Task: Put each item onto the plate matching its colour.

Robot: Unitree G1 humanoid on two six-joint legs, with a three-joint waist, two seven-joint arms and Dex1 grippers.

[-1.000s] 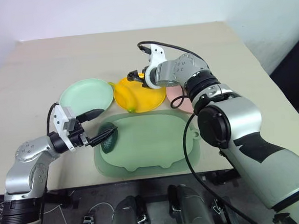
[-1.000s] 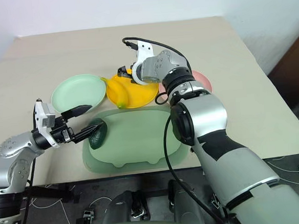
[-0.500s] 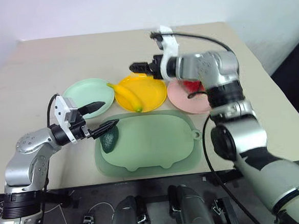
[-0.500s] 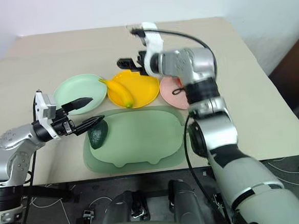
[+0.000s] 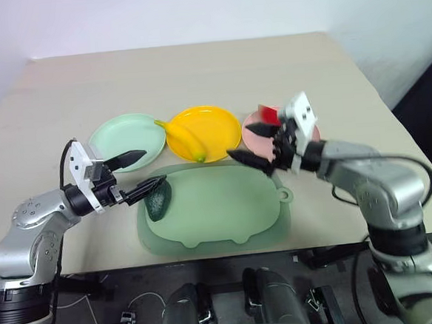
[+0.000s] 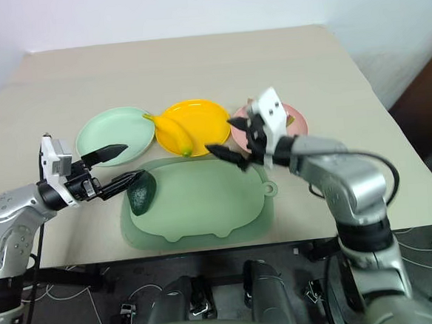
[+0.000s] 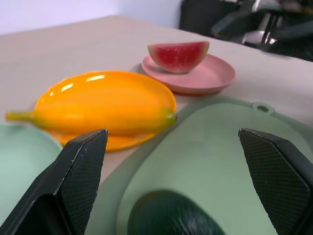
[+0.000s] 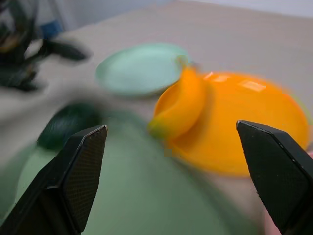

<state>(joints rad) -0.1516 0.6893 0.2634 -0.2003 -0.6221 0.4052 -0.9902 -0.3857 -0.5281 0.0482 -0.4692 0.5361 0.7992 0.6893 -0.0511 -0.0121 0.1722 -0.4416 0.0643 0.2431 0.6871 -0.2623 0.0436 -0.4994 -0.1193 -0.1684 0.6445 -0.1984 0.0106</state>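
Observation:
The yellow banana [image 5: 181,138] lies on the left side of the yellow plate [image 5: 217,128]. A red watermelon wedge [image 7: 178,55] rests on the pink plate [image 7: 195,76]. At the left end of the pale green tray [image 5: 219,206] lies the dark avocado [image 5: 158,201]. The mint green plate [image 5: 118,135] holds nothing. My left gripper [image 5: 147,170] is open and level, with its fingertips above the avocado and not touching it. Open and holding nothing, my right gripper [image 6: 223,135] hangs over the tray's far right corner, in front of the pink plate.
The three plates stand in a row behind the tray on a beige table [image 5: 180,75]. The table's front edge runs just below the tray. Bare table stretches behind the plates and out to both sides.
My right arm has pulled back from above the yellow plate toward me and to the right, rolling its wrist. The banana stays on the yellow plate. The left arm has hardly moved.

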